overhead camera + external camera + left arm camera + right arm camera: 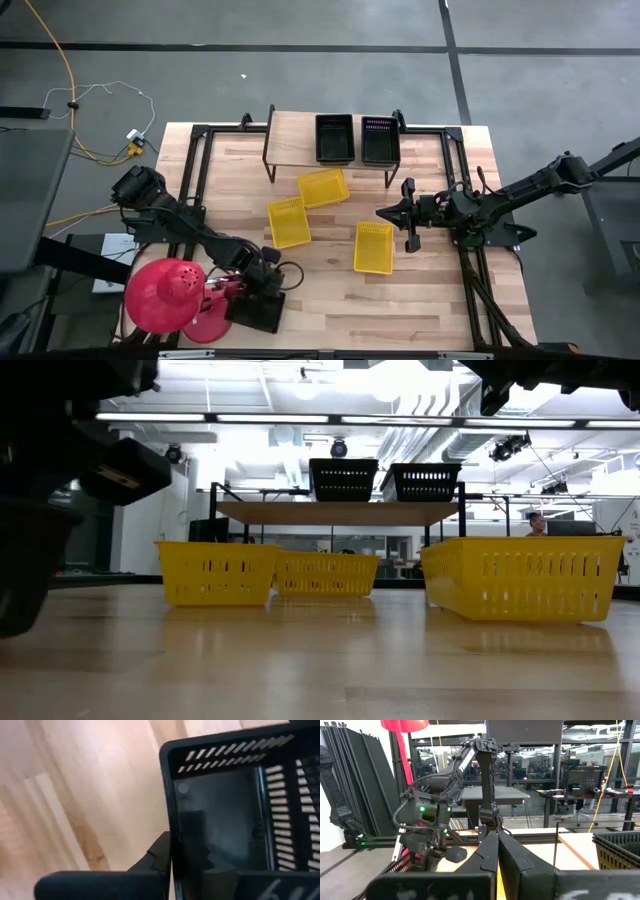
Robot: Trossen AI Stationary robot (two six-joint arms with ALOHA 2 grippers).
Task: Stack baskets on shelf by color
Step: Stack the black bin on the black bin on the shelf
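Observation:
Two black baskets (334,138) (380,140) stand side by side on the shelf (290,135) at the table's far edge; the low view shows them on its plank (340,512). Three yellow baskets (323,187) (288,221) (374,247) rest on their bottoms on the table in front of it. My left gripper (262,290) is at the near left corner, shut on another black basket (256,312). My right gripper (384,212) hangs shut and empty above the table, just beyond the right yellow basket, pointing left. My left gripper (172,852) holds the black basket by one side wall near a corner (171,820). One finger (156,856) lies outside the wall. The other is lost against the dark inside (215,830). Whether the basket is lifted off the table does not show.
A red round lamp-like object (162,293) stands at the table's near left corner beside the left arm. Black frame rails (196,170) (462,170) run along both table sides. The shelf's left third (290,135) is bare wood. Cables lie on the floor beyond the left edge.

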